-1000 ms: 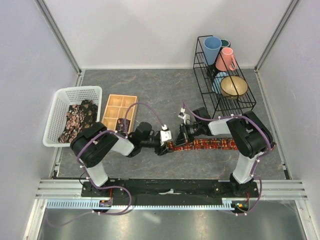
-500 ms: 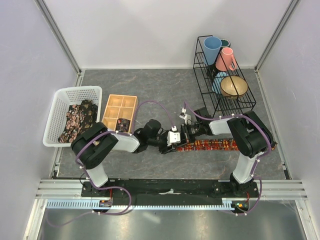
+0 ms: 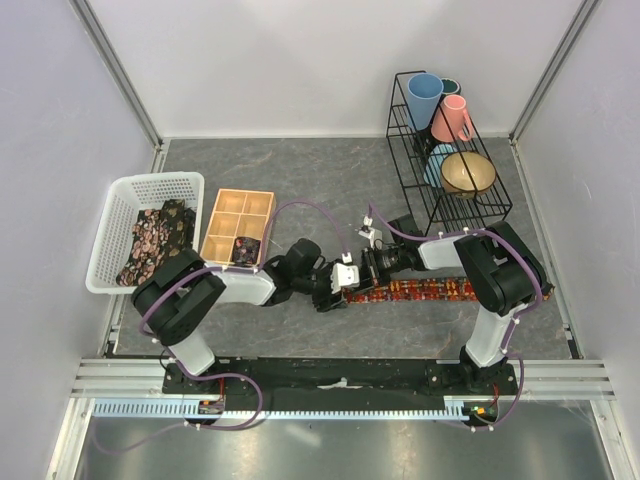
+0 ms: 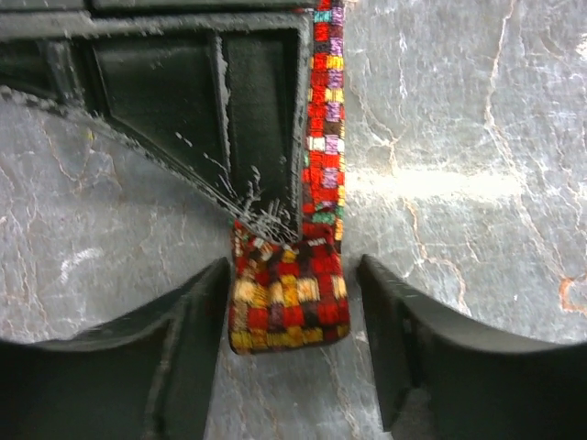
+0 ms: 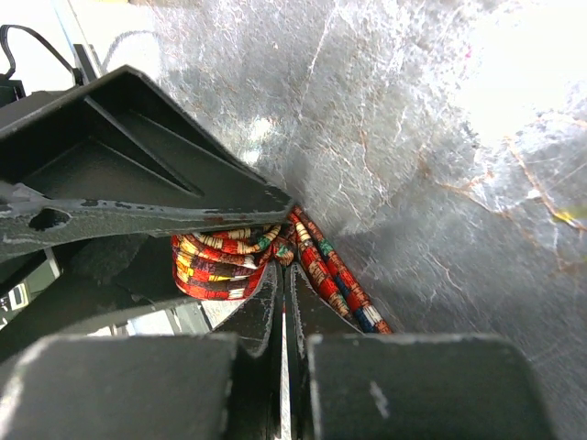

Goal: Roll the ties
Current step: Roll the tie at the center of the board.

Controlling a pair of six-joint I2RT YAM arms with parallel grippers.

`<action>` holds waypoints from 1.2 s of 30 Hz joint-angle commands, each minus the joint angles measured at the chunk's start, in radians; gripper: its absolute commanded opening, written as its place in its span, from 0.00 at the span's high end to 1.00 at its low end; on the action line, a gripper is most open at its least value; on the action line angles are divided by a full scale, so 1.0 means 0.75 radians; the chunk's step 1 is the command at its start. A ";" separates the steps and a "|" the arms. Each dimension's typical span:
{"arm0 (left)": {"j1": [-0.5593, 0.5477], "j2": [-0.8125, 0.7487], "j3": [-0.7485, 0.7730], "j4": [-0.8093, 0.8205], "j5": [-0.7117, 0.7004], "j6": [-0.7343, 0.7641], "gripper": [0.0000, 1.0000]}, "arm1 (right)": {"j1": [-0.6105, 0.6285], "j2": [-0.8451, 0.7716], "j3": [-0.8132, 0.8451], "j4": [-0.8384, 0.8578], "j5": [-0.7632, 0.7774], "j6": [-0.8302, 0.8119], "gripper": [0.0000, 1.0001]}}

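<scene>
My left fingers point(image 4: 204, 316) are spread, one on each side of the rolled end of a long narrow fabric tie point(image 4: 323, 119) checked in red, orange and yellow. The roll point(image 4: 289, 298) sits on the grey marbled tabletop point(image 3: 300, 180) between them. One finger lies right against the roll's edge, and the other stands just clear of it with a strip of tabletop showing between.

My right fingers point(image 5: 284, 293) are pressed flat together. Their tips touch the tie where the roll meets the flat length. I cannot tell whether any fabric is caught between them. In my right wrist view the coiled layers bulge out to one side of the tips and the flat strip runs away on the other.

From above, the unrolled part of the tie lies straight on the tabletop and stretches to my right, in front of my right arm's base. My two wrists meet over its rolled end, near the middle of the tabletop.

At my far left stands a white plastic lattice basket point(image 3: 150, 183) holding dark floral ties point(image 3: 155, 240) in a loose heap. Just beside it is a pale wooden tray point(image 3: 238, 196) divided into compartments, with a small dark bundle point(image 3: 246, 246) in a compartment at its near edge. At the far right a black wire rack point(image 3: 400, 140) holds a blue cup point(image 3: 424, 98), a pink cup point(image 3: 455, 115) and a brown bowl point(image 3: 468, 172).
</scene>
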 commanded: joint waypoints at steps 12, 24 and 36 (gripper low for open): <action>-0.006 0.002 0.011 -0.011 -0.075 0.030 0.57 | 0.003 0.077 -0.059 -0.098 0.223 -0.099 1.00; -0.115 0.100 0.500 -0.804 -0.290 0.165 0.74 | 0.011 0.093 0.013 -0.049 0.199 -0.059 1.00; -0.115 0.160 0.484 -1.056 -0.358 0.347 0.83 | -0.028 0.006 0.101 -0.159 0.043 -0.062 0.81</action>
